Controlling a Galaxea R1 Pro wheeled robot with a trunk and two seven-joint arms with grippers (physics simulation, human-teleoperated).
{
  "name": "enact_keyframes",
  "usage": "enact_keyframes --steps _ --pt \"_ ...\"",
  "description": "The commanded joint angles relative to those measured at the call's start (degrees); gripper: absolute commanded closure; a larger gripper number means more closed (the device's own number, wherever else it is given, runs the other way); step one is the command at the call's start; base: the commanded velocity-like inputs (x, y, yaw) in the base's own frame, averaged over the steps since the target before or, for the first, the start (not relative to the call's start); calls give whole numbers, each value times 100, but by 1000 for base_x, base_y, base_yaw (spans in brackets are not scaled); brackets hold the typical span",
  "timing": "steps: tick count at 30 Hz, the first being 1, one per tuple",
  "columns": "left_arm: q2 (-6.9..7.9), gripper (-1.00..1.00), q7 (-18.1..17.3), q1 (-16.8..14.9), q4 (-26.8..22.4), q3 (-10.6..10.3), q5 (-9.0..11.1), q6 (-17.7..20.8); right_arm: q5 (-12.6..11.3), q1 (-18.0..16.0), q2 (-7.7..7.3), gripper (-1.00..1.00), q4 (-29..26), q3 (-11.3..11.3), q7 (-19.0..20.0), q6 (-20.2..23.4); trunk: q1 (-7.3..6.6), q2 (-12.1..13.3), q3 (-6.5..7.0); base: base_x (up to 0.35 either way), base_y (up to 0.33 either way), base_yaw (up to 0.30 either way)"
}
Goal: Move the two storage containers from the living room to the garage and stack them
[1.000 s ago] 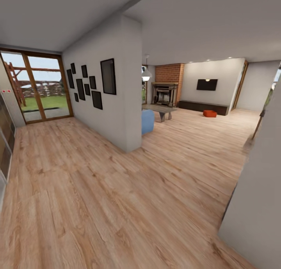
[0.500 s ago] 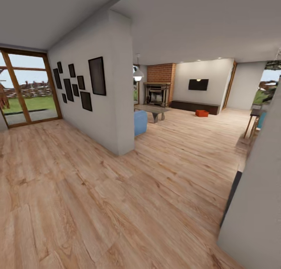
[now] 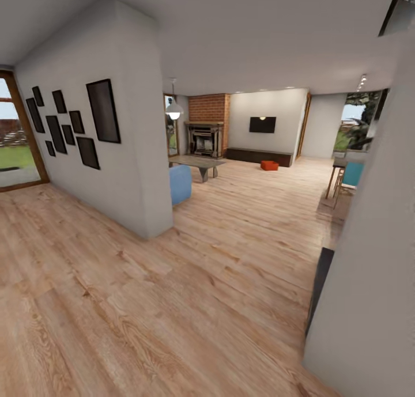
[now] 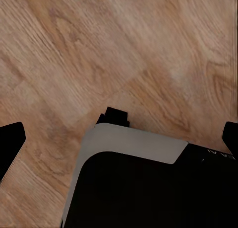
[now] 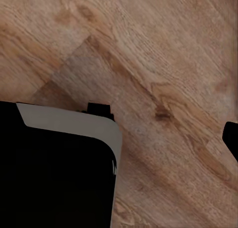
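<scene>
One orange-red storage container [image 3: 269, 165] lies on the wood plank floor far ahead in the living room [image 3: 253, 126], in front of the long dark low cabinet [image 3: 258, 155]. The garage and its floor are out of view. In the left wrist view my left gripper [image 4: 119, 143] hangs open over the planks and my own dark base, its black fingertips [image 4: 11, 138] wide apart with nothing between them. In the right wrist view my right gripper [image 5: 119, 138] also hangs over planks and base. One black fingertip [image 5: 231, 136] sits far out at the picture's edge, so it reads as open and empty.
A white wall with black frames [image 3: 98, 149] juts out on the left, ending in a corner [image 3: 161, 224]. Another wall [image 3: 369, 282] stands close on the right. Beyond are a blue seat [image 3: 180, 184], low table [image 3: 199, 163], brick fireplace [image 3: 206, 137], wall TV [image 3: 262, 124] and stools [image 3: 344, 178].
The whole head view has swung to the right: the glass doors have slid off to the left edge and the right wall looms larger. No object has moved.
</scene>
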Motion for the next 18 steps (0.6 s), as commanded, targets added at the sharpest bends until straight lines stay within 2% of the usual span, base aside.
enact_keyframes --steps 1,18 --pt "0 -100 14 -2 0 -49 46 -13 -42 -7 3 -100 15 48 -1 -26 3 -3 -6 325 0 -150" --pt "0 -100 14 -2 0 -49 49 -5 -25 -6 -7 -100 13 94 52 19 3 -3 -6 325 0 -13"
